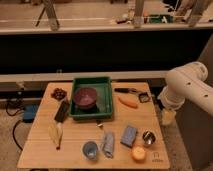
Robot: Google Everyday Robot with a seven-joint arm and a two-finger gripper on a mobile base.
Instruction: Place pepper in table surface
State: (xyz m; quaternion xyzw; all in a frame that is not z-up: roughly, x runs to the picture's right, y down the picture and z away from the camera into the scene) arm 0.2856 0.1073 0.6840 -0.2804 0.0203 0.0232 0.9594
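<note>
The pepper, slim and orange, lies on the table surface just right of the green tray. My white arm curves in beyond the table's right edge. Under it, beside that edge, hangs the gripper, about a hand's width right of the pepper and a little nearer the front. It is open, it holds nothing, and it touches nothing on the table.
A purple bowl sits in the tray. Around it lie a dark utensil, red berries, a dark bar and a pale yellow item. Along the front are a blue cup, cloth, blue sponge, metal cup and orange fruit.
</note>
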